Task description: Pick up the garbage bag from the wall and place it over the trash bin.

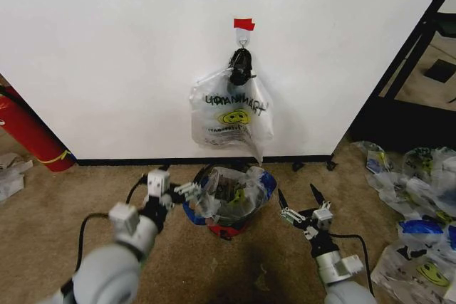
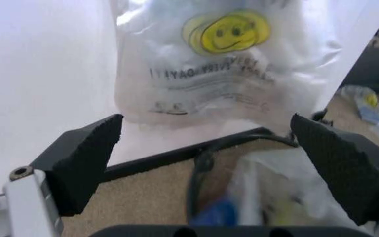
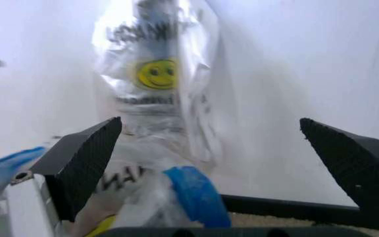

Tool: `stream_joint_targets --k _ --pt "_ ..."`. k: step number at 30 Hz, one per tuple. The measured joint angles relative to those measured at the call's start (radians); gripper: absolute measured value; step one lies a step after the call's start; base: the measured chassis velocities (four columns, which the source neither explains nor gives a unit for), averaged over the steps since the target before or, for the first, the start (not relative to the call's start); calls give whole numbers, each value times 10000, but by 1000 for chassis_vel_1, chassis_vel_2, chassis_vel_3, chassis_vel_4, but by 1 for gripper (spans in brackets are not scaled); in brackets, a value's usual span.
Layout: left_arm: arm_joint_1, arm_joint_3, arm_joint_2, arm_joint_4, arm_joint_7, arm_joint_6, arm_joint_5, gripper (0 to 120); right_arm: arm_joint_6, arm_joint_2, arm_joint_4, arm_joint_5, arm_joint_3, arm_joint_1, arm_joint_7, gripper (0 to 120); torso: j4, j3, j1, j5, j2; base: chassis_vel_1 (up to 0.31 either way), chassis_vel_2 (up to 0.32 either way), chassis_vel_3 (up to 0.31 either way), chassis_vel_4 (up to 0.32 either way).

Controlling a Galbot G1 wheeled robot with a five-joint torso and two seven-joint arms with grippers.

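The garbage bag (image 1: 229, 191), whitish with blue patches, lies draped in and over the rim of the trash bin (image 1: 226, 230), which is black with a red base and stands on the carpet by the wall (image 1: 107, 48). My left gripper (image 1: 188, 191) is open right at the bin's left rim, its pads (image 2: 84, 158) wide apart. To the right of the bin, clear of it, my right gripper (image 1: 298, 198) is open with nothing between its pads (image 3: 84, 163). The bag's blue edge (image 3: 191, 193) shows close in the right wrist view.
Another bag (image 1: 231, 115) with dark lettering and a yellow smiley hangs from a hook (image 1: 243, 33) under red tape, just above the bin. A red extinguisher (image 1: 28, 129) leans at left. Several bags (image 1: 420, 204) lie on the floor at right, near a black frame (image 1: 410, 62).
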Motion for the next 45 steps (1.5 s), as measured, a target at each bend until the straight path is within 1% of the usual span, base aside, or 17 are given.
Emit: stream_joint_targets --k 1,2,4,5,7,9,10,12,13,18,23,27,30,34,37,41,45 --pt "-523 270 83 260 58 124 -226 100 59 8 102 -21 11 -137 -79 100 -1 0 0 1 0 0 0 0 0" --pt "-1468 892 132 764 123 317 -540 100 123 13 325 35 23 -425 -284 100 0 0 0 4 1 0 0 0 0" --pt "-2572 1681 0 1460 204 547 -902 100 82 13 612 319 23 -775 -468 100 -6 2 1 0 0 0 0 0 0" --pt "-2572 1681 0 1460 204 547 -902 100 82 13 612 319 23 -775 -468 100 -6 2 1 0 0 0 0 0 0" --pt "-3776 2375 -197 2154 405 887 -1640 100 -25 21 949 721 25 -1166 -672 100 -6 0 1 0 0 0 0 0 0" --pt "-4544 2933 -185 2635 889 1023 -2030 100 -71 46 1138 850 37 -1393 -735 100 -5 0 1 5 0 0 0 0 0" --pt "-5131 3525 -71 3019 1448 1114 -2143 100 -68 79 1268 905 82 -1544 -810 100 -1 1 1 0 0 0 0 0 0" --pt "-5896 4474 74 3547 2229 1344 -2048 100 -27 146 1408 925 101 -1720 -930 100 2 0 0 8 0 0 0 0 0" --pt "-5896 4474 74 3547 2229 1344 -2048 100 -27 146 1408 925 101 -1720 -930 100 2 0 0 8 0 0 0 0 0" --pt "-6866 5638 -76 4575 3274 1753 -1204 100 405 179 1647 864 123 -2079 -1396 100 1 -1 0 4 0 0 0 0 0" --pt "-7123 5853 -314 5247 3413 1829 -854 100 980 297 1580 335 250 -2243 -1505 100 0 0 1 3 0 0 0 0 0" --pt "-7241 5893 -517 5680 3347 2037 -1016 100 1238 420 1621 163 342 -2375 -1409 100 0 0 0 2 0 0 0 0 0" --pt "-7276 5791 -516 5565 3251 2203 -1452 99 1246 435 1635 106 348 -2384 -1390 100 -2 0 1 2 0 0 0 0 0" --pt "-7454 5436 -116 4699 3092 2592 -2449 100 1247 418 1446 77 371 -2330 -1338 100 2 -2 -1 8 0 0 0 0 0" --pt "-7655 5410 -10 4518 3042 2703 -2654 100 1247 409 1387 109 354 -2306 -1331 100 4 -2 -1 5 0 0 0 0 0" --pt "-8211 5774 -275 4946 2990 2910 -2732 100 1211 419 1393 91 239 -2246 -1333 100 -3 -1 -1 4 0 0 0 0 0" --pt "-8591 6147 -567 5452 3013 3160 -2873 100 1169 430 1490 77 228 -2272 -1333 100 -3 -1 -1 4 0 0 0 0 0"
